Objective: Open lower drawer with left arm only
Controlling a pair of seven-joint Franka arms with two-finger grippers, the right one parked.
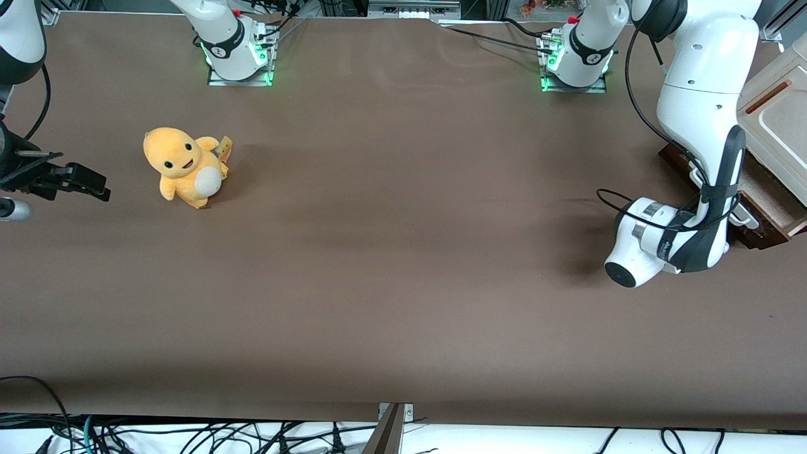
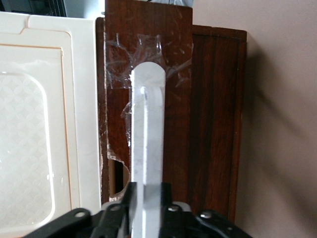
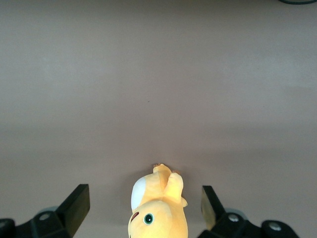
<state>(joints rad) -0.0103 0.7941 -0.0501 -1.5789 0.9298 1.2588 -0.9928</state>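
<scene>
One lower drawer (image 1: 766, 195) sits at the working arm's end of my worktop (image 1: 403, 252), pulled partly out under a cream-white panel (image 1: 778, 120), its pale inside showing. Its whitish bar handle (image 2: 147, 134) runs between my gripper's (image 2: 147, 198) jaws, which are clenched on it. My left arm (image 1: 700, 113) bends down in front of the drawer. A yellow plush toy (image 1: 183, 167) lies toward the parked arm's end.

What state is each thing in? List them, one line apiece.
Dark reddish-brown wooden lower drawer: partly pulled out, pale inside showing.
Whitish U-shaped bar handle: clamped between the tool's fingers.
Black two-finger tool on the glossy white left arm: shut on the bar handle, at the drawer's front.
Yellow-orange plush toy: lying on the worktop, untouched.
</scene>
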